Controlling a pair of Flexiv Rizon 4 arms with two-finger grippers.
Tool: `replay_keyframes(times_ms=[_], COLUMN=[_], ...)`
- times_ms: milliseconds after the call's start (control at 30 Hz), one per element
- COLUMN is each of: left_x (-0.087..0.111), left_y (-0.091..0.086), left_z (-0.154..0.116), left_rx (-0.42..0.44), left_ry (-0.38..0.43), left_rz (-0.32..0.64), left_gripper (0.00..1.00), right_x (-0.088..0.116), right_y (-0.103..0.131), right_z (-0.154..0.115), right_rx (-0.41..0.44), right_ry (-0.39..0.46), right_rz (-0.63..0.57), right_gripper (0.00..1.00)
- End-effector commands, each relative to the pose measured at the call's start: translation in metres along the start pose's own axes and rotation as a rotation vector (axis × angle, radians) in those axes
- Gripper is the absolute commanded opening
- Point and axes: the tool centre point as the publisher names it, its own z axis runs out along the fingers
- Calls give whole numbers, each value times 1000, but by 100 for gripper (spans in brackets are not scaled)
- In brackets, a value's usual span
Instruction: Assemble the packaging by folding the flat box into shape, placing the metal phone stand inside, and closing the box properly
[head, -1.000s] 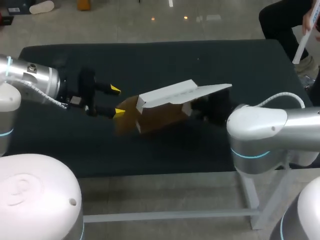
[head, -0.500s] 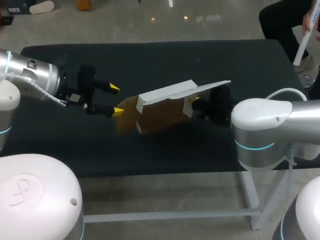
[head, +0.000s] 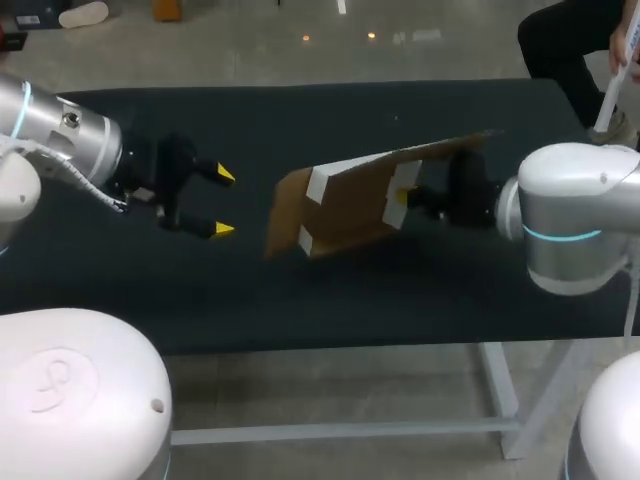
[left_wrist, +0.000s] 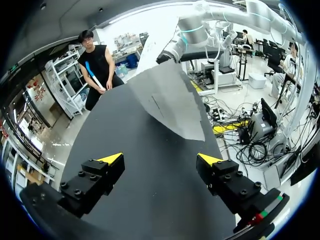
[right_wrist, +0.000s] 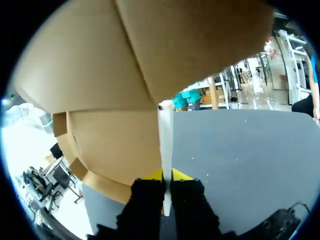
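L arm enters from left side, left gripper (head: 222, 202) tilted halfway down, fingers spread wide, nothing btwn them. R arm enters from right side, right gripper (right_wrist: 166, 176) pinched tight on thin box (right_wrist: 112, 135) edge.

The box (head: 350, 205) was smooth, matt brown cardboard with white faces at its folded edges. The tabletop (head: 300, 120) had a dark, matt, cloth-like cover. The left claw (head: 223, 202) looked like matt black plastic with yellow tips. The left arm (head: 62, 135) showed brushed silver metal, and the right arm (head: 580, 190) had a glossy white shell.
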Motion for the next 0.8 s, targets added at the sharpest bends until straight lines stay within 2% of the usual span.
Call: replay_keyframes(times_ms=[33, 100, 267, 367, 400, 800], left_x=[-2, -4, -8, -14, -18, -18], left_y=[-1, 3, 9, 15, 18, 18], left_z=[-5, -5, -5, -8, -10, -10], left_rx=[-26, -27, -47, -83, -98, -98], left_ry=[7, 14, 27, 55, 68, 68], left_rz=[-6, -14, -25, -50, -82, -82], left_gripper=[100, 100, 100, 100, 100, 100], right_x=[-5, -5, -6, -4, -4, -4], right_y=[5, 4, 2, -1, -1, -1], right_z=[-4, -2, -2, -1, -1, -1], right_rx=[232, 281, 336, 430, 430, 430], right_ry=[65, 65, 57, 55, 55, 55], right_rz=[16, 14, 24, 59, 59, 59], right_gripper=[0, 0, 0, 0, 0, 0])
